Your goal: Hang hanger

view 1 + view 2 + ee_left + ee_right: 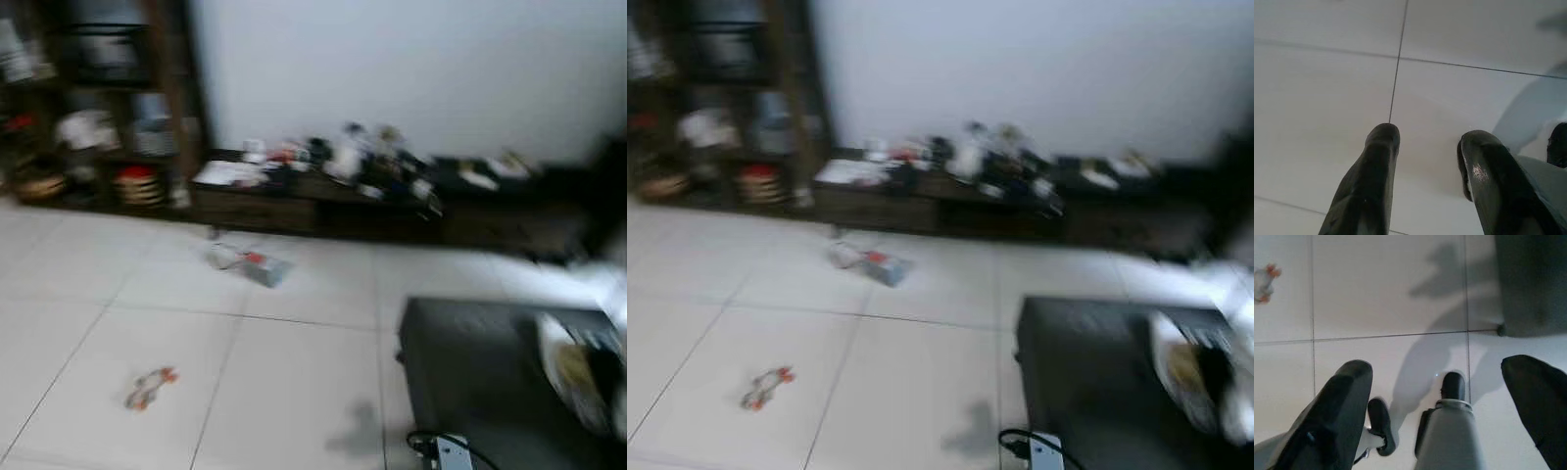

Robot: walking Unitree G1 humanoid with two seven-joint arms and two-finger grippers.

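White floor tiles are seen before a low dark cabinet cluttered with items along a white wall, all blurred. The left gripper and right gripper are hung over bare tile, jaws parted and empty. No hanger can be made out near either.

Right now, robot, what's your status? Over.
Both tools open, empty: left tool, right tool, over floor tiles. Hanger not spotted, picture blurred. Small toy, dark table ahead.
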